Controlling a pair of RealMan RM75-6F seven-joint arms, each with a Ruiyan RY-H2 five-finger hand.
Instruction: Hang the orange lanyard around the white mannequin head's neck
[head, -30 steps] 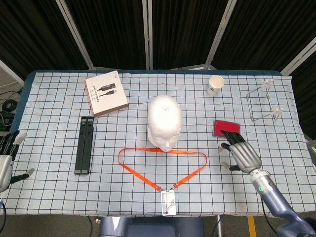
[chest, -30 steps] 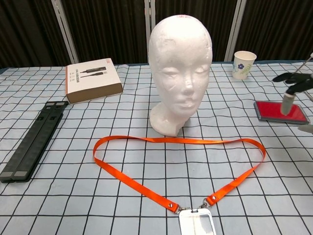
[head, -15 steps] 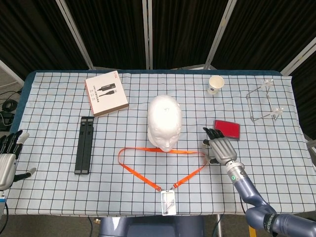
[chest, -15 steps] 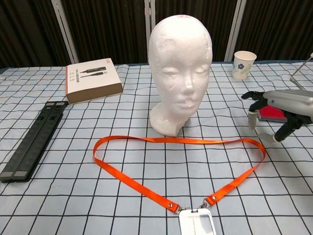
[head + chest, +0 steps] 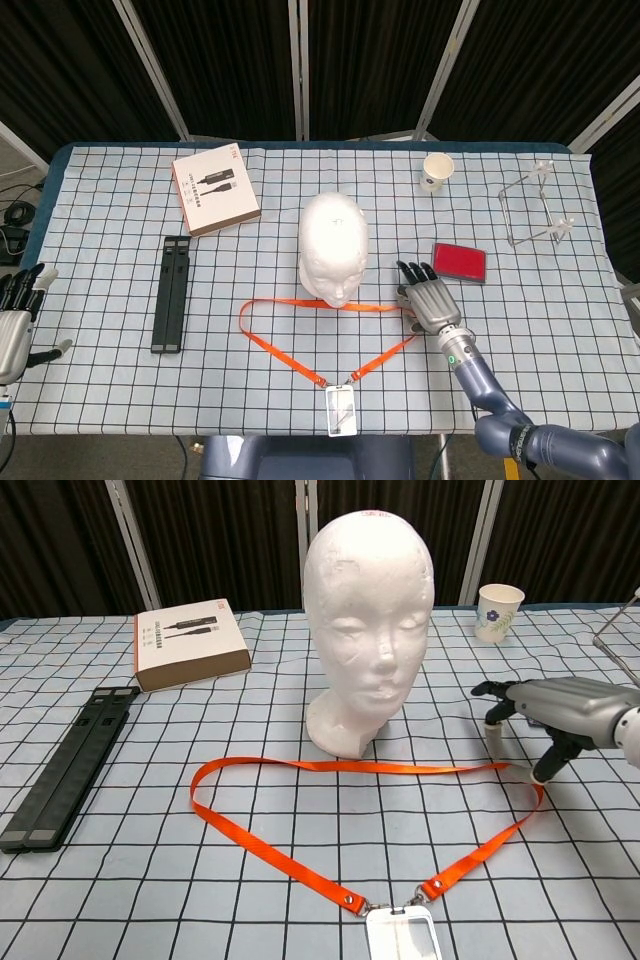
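The white mannequin head [image 5: 334,245] stands upright at mid-table, face toward me [image 5: 370,630]. The orange lanyard [image 5: 300,302] lies flat in a loop in front of its neck [image 5: 350,767], with its clear badge holder [image 5: 341,410] at the near edge. My right hand [image 5: 427,295] hovers at the loop's right bend, fingers apart and pointing down. In the chest view its fingertips [image 5: 540,776] come down beside the strap's corner, and nothing is gripped. My left hand [image 5: 12,322] hangs off the table's left edge with its fingers spread and holds nothing.
A brown box [image 5: 215,190] and a black folded stand [image 5: 172,292] lie to the left. A paper cup [image 5: 437,171], a red pad [image 5: 460,262] and a clear acrylic stand [image 5: 535,210] sit to the right, the pad just behind my right hand.
My right hand has moved leftward from beside the red pad to the lanyard's right bend and lowered its fingers. The left hand and the lanyard have stayed put.
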